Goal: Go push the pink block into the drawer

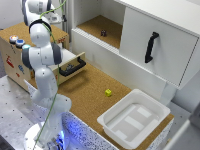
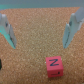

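Two views give you different halves of the scene. Only the wrist view shows you the pink block [image 2: 53,64]: a small cube with a dark letter-like mark on its top face, lying flat on the cork top of the drawer cabinet. You see the tool [image 2: 39,30] above it with its two pale blue fingers [image 2: 72,29] spread wide and nothing between them; the block sits just off the line between the tips, nearer one finger, touching neither.

In the exterior view you cannot find the pink block at all; the arm's body hides that patch of cork. What that view does give you is the drawer [image 1: 73,64], a shallow light-wood box with a wide black bar handle [image 1: 73,69], pulled out of the plywood cabinet [image 1: 15,55]. The white arm [image 1: 42,55] stands directly in front of the drawer, its upper links bent over and reaching over the top of the cabinet; the tool itself is hidden there.

Away from the drawer, toward the exterior view's right, you have a small yellow block [image 1: 108,92] on the cork, and beyond it a white plastic tub [image 1: 134,119] at the tabletop's edge. Behind the drawer, a white door with a black vertical handle [image 1: 151,47] stands open beside a cork-floored recess holding a small dark object [image 1: 103,33].
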### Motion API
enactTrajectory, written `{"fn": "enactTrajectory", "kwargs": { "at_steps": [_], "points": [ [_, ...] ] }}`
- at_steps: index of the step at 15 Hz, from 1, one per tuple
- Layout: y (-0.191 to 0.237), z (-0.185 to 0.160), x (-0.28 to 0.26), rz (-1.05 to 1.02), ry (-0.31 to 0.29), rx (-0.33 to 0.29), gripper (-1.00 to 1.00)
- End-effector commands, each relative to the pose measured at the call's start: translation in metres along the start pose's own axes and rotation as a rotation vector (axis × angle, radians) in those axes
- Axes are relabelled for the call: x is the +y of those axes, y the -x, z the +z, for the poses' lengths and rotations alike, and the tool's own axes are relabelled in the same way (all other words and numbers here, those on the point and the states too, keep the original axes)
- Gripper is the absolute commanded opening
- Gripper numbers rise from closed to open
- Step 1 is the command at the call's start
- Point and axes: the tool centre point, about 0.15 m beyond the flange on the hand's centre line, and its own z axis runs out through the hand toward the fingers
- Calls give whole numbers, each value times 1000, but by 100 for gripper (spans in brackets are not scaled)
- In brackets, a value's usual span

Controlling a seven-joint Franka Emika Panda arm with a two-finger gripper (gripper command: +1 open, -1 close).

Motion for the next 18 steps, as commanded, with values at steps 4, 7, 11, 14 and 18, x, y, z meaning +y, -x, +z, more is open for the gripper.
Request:
{"fn": "enactTrajectory", "kwargs": {
  "at_steps": [4,7,11,14,18],
  "points": [
    [-50,33,9,-24,-71,-250,-100],
    [-47,51,13,-6,-83,-233,-100],
    [-43,56,18,35,-36,-218,-100],
    [-40,62,25,81,3,-176,-100],
    [-42,74,35,74,45,-116,-100]
  ]
}}
